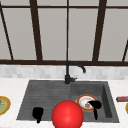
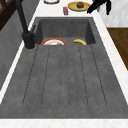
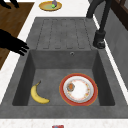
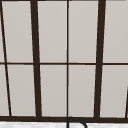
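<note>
My right hand hovers over the front of the sink basin, next to a red-rimmed white plate with food scraps. In the right side view this right hand is above the basin's front edge, fingers straight and spread, holding nothing. It also shows as a hand at the far end in the left side view. A banana lies in the basin beside the plate. My left hand hangs relaxed over the drainboard's front edge, holding nothing. A large red ball sits between the hands.
A black faucet stands behind the sink. A yellow plate with food rests on the left counter, another yellow plate and a red can on the right counter. The ribbed drainboard is bare. A window spans the wall.
</note>
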### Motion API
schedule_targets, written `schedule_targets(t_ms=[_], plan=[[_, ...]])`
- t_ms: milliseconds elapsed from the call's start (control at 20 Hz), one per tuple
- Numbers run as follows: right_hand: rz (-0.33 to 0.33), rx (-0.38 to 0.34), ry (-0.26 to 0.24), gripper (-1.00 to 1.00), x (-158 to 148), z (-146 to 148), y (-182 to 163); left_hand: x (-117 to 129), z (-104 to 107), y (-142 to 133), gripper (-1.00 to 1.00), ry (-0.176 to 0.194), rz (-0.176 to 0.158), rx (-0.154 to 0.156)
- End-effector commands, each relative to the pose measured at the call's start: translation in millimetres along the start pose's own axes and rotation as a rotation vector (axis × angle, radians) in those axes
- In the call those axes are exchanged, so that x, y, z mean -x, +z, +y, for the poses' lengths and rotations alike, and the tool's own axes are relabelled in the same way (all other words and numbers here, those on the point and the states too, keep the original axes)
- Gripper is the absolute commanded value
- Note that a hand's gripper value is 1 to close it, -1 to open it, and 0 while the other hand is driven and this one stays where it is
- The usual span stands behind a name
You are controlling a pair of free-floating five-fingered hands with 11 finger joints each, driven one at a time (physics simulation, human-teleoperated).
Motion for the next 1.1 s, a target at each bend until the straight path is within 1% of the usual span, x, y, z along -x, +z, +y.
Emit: schedule_targets(t_ms=[0, 150, 300, 450, 500, 600, 650, 700, 750, 850, 1050], plan=[[0.023, 0.037, -0.037, -1.0, -7.3, 12.3, 22.0, 0.0, 0.0, 0.0, 0.0, 0.0, 0.0, 0.0], [0.035, 0.055, -0.041, -1.0, -13.1, 21.1, 38.2, 0.0, 0.0, 0.0, 0.0, 0.0, 0.0, 0.0], [0.061, 0.059, -0.054, -1.0, -21.6, 27.5, 52.7, 0.0, 0.0, 0.0, 0.0, 0.0, 0.0, 0.0], [0.085, 0.047, -0.064, -1.0, -24.5, 35.8, 66.5, 0.0, 0.0, 0.0, 0.0, 0.0, 0.0, 0.0], [0.088, 0.041, -0.06, -1.0, -25.1, 36.2, 67.3, 0.0, 0.0, 0.0, 0.0, 0.0, 0.0, 0.0], [0.086, 0.033, -0.035, -1.0, -25.2, 35.1, 64.6, 0.0, 0.0, 0.0, 0.0, 0.0, 0.0, 0.0], [0.089, 0.041, -0.035, -1.0, -24.8, 34.7, 62.9, 0.0, 0.0, 0.0, 0.0, 0.0, 0.0, 0.0], [0.065, 0.023, -0.015, -1.0, -29.2, 34.0, 59.1, 0.0, 0.0, 0.0, 0.0, 0.0, 0.0, 0.0], [0.047, 0.017, -0.005, -1.0, -25.5, 33.9, 59.0, 0.0, 0.0, 0.0, 0.0, 0.0, 0.0, 0.0], [0.039, 0.013, -0.004, -1.0, -24.2, 36.5, 62.0, 0.0, 0.0, 0.0, 0.0, 0.0, 0.0, 0.0], [0.045, 0.009, -0.009, -1.0, -26.3, 36.7, 61.5, 0.0, 0.0, 0.0, 0.0, 0.0, 0.0, 0.0]])
